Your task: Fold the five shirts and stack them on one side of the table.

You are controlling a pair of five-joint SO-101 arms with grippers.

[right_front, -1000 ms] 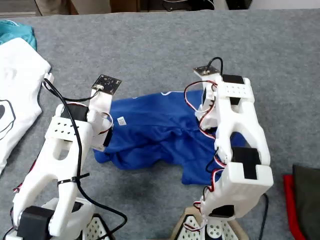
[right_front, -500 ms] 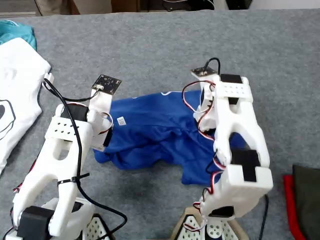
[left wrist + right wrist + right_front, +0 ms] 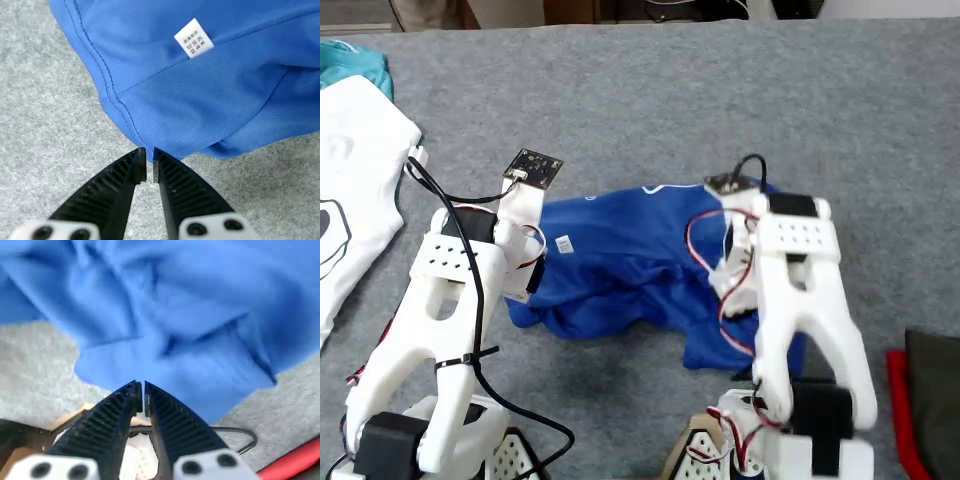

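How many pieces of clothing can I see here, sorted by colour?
blue shirt: 1
white shirt: 1
teal cloth: 1
dark cloth, cut off at the edge: 1
red cloth, cut off at the edge: 1
Total: 5

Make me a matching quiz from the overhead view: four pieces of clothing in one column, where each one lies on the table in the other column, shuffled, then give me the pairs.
Column one:
1. blue shirt
2. white shirt
3. teal garment
4. dark garment with a red edge

Column two:
A. right edge of the table, near side
B. far left corner
C. middle
D. left edge, about midway along

Pairs: 1-C, 2-D, 3-B, 4-A
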